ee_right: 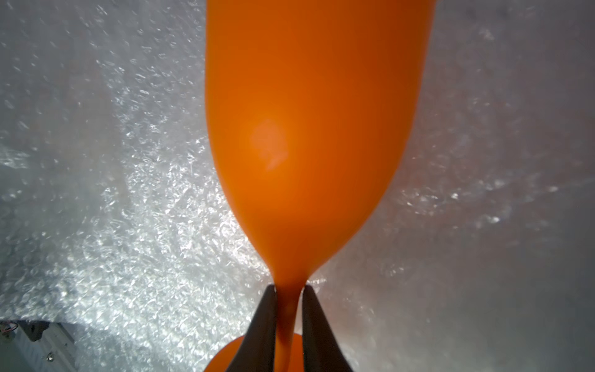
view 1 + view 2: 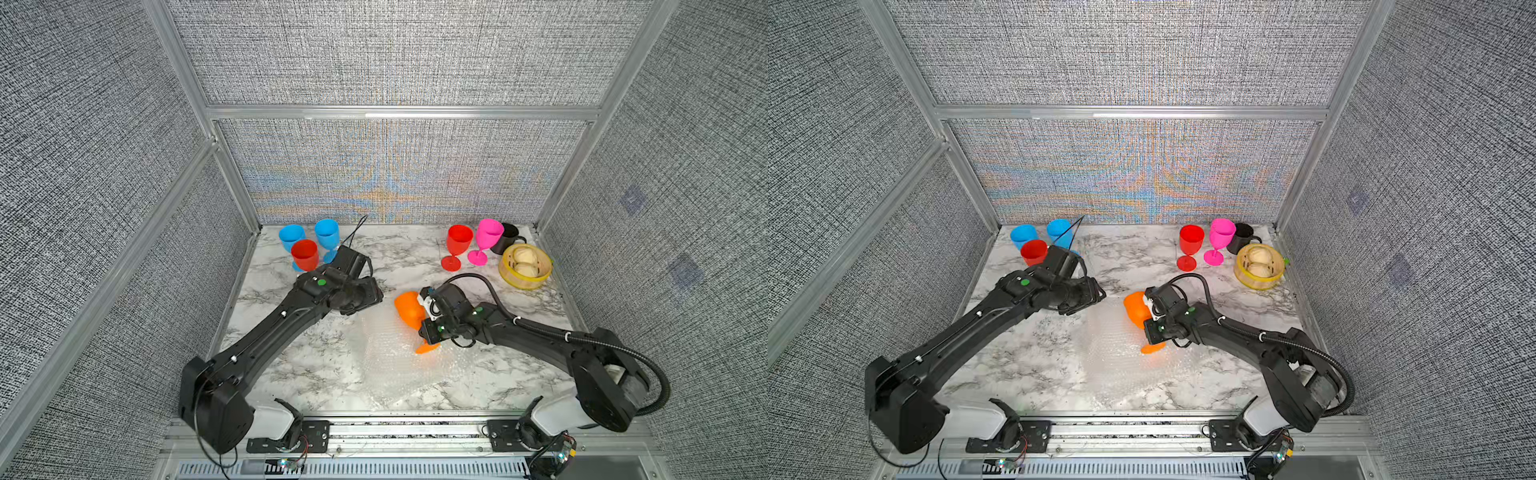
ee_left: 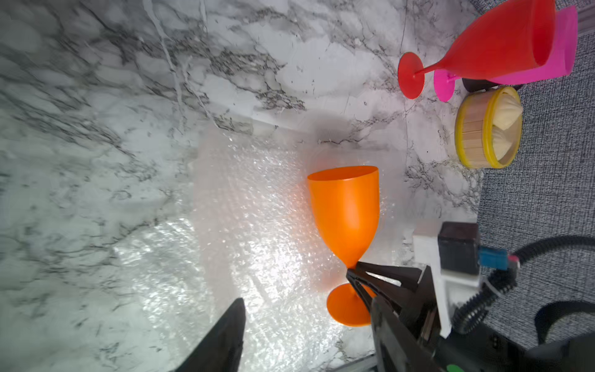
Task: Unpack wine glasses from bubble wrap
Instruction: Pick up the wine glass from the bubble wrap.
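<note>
This is looking like a robotics lab test cell, not a home or shop. Grey woven fabric panels [image 2: 395,54] in aluminium framing [image 2: 399,112] are closing in a marble-patterned counter [image 2: 415,257] on three sides. A left arm [image 2: 266,332] and a right arm [image 2: 540,336], both black, are sitting bolted to a slotted metal rail [image 2: 407,436] along the front edge, with bare wiring and small circuit boards [image 2: 286,463] hanging just below it.

Smooth orange goblet [image 1: 306,128], probably plastic; glossy bubble wrap [image 1: 128,225]
</note>
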Action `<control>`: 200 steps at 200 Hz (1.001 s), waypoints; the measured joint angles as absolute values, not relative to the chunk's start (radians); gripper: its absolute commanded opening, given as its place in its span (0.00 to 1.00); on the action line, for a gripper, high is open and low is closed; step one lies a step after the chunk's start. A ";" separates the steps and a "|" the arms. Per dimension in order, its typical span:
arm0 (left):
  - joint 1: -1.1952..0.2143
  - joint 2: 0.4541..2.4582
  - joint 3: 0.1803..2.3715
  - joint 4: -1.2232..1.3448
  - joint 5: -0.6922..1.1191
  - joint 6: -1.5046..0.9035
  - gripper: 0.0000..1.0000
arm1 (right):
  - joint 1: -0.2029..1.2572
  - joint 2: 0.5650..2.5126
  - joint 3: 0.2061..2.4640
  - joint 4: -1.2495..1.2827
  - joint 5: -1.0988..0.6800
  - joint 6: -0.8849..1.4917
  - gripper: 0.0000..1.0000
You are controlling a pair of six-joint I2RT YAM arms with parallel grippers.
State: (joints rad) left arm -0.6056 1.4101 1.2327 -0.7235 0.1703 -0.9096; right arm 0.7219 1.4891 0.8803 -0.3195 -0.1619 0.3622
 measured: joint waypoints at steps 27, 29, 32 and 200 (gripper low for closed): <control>-0.551 1.515 1.245 -0.707 0.299 -1.010 0.59 | 0.730 1.480 0.864 -0.290 -0.159 0.335 0.19; -0.546 1.523 1.244 -0.705 0.310 -1.016 0.59 | 0.730 1.483 0.864 -0.289 -0.158 0.333 0.19; -0.541 1.531 1.242 -0.701 0.323 -1.024 0.59 | 0.732 1.488 0.866 -0.288 -0.157 0.331 0.19; -0.500 1.512 1.111 -0.656 0.453 -1.081 0.57 | 0.751 1.393 0.876 -0.268 -0.143 0.302 0.00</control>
